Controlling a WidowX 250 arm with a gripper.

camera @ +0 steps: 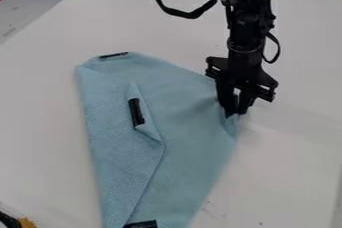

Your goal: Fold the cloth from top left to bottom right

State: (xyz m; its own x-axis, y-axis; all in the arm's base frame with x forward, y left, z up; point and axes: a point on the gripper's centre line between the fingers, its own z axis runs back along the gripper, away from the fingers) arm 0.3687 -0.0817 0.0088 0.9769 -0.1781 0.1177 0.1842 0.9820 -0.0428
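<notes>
White tabletop (287, 142) lies under the blue cloth (194, 167), whose long axis runs from the upper left down to the view's lower edge; the gripper (236, 113) hangs at the cloth's right edge, so most of the fabric lies to its left and below in the view; whether it is spread or pinching fabric, I cannot tell; the black tab (113, 55) at the top left end sits well apart, so starting a fold there would likely mean crossing the cloth first.

The table (40, 107) left of the cloth (190, 137) is open; the arm (247, 29) blocks right.
</notes>
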